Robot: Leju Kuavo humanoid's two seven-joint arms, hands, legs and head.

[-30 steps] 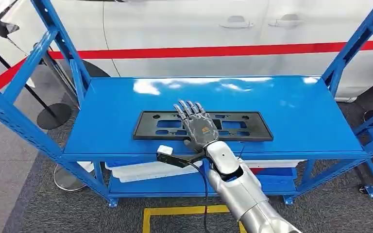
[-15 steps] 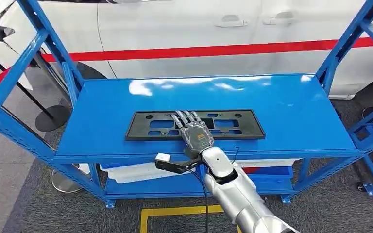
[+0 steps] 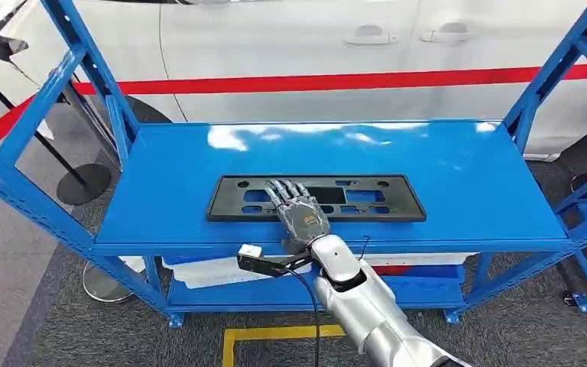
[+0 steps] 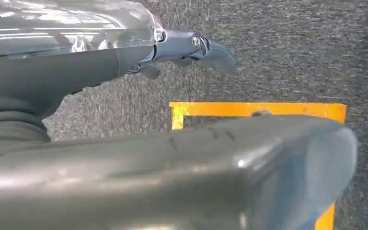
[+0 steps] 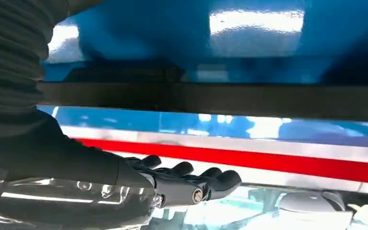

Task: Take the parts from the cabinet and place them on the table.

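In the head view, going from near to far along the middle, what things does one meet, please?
Yellow floor marking → right hand → black plastic frame → bare blue shelf top → white car with red stripe.

Black part (image 3: 317, 199) on blue shelf (image 3: 458, 180); white car (image 3: 290, 46), red stripe (image 3: 336, 80)

Right hand (image 3: 301, 215) hovering, fingers extended, above a black plastic frame (image 3: 317, 198) lying on the blue shelf (image 3: 458, 183).

Bright overhead glare on the blue shelf (image 3: 443, 164) (wrist views blurred close up)
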